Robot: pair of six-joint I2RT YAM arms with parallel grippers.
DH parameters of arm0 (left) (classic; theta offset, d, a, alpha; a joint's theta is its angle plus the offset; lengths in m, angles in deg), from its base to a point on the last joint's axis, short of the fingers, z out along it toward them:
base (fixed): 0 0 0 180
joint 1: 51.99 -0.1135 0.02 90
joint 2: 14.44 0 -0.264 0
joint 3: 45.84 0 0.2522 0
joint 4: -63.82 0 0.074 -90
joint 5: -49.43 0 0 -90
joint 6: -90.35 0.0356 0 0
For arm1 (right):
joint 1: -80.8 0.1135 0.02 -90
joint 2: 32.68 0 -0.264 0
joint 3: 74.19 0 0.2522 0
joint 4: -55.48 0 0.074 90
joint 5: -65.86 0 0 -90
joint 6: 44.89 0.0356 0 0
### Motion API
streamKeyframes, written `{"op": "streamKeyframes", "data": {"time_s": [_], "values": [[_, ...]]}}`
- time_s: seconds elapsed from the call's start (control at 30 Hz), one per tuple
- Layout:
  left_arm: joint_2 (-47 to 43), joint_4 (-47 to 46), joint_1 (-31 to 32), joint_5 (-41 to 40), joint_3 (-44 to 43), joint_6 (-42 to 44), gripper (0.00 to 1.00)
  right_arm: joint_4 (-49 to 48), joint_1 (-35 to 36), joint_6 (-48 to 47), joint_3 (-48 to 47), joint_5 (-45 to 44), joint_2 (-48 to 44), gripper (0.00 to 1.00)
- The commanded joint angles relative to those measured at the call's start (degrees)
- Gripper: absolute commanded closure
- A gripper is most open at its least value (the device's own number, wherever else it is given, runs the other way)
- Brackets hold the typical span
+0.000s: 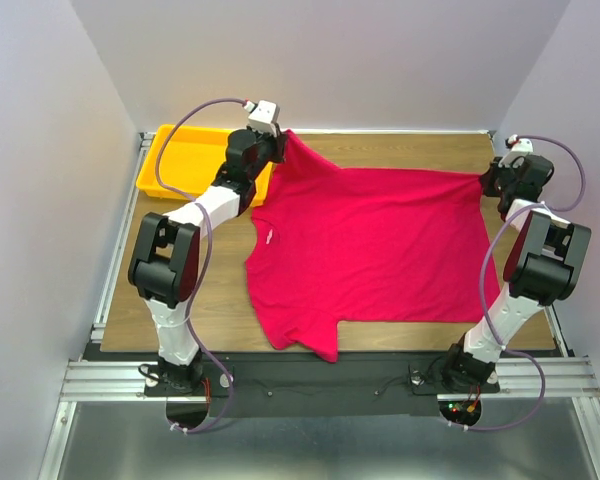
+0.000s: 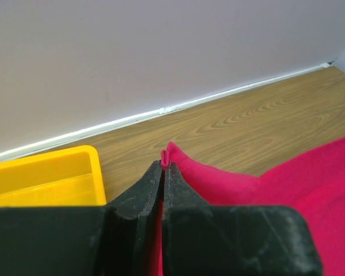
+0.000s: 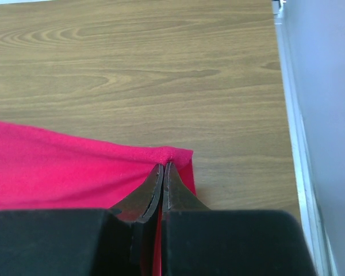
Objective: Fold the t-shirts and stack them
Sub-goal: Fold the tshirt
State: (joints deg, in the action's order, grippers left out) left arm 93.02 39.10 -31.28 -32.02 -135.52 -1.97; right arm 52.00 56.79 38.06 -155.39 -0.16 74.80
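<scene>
left gripper [image 2: 164, 168] is pinching the crimson-pink cloth t-shirt [image 1: 370, 250] at its 11 o'clock corner, right gripper [image 3: 164, 168] pinching the 2 o'clock corner; wooden table [image 1: 400, 148] showing beyond the far edge at 12.

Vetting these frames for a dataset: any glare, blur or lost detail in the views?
Top external: even, soft light, no glare; the t-shirt is sharp though strongly saturated. Left wrist: the fingers are near-black, without detail; the table grain is crisp. Right wrist: same, dark fingers, no blur.

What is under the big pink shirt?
The t-shirt lies spread on the wooden table, which shows around its edges. The cloth covers whatever else might be beneath it, so that cannot be seen.
</scene>
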Motion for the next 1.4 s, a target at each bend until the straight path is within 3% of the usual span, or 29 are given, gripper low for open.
{"op": "streamKeyframes", "data": {"time_s": [0.0, 0.53, 1.37], "values": [[-5.85, -7.04, -0.93, -0.21, 2.35, 0.57, 1.0, -3.33, -0.6, 0.28, -0.76, 3.69, -1.49, 0.99], [-11.39, -8.63, -2.16, 4.71, 10.35, 0.83, 1.0, -3.16, -0.69, -0.77, 0.03, 1.85, -1.75, 0.99], [-11.66, -8.28, -2.6, 5.6, 13.96, 1.98, 1.0, -3.33, -2.8, -2.44, 4.51, 5.89, -4.91, 0.99]]}}
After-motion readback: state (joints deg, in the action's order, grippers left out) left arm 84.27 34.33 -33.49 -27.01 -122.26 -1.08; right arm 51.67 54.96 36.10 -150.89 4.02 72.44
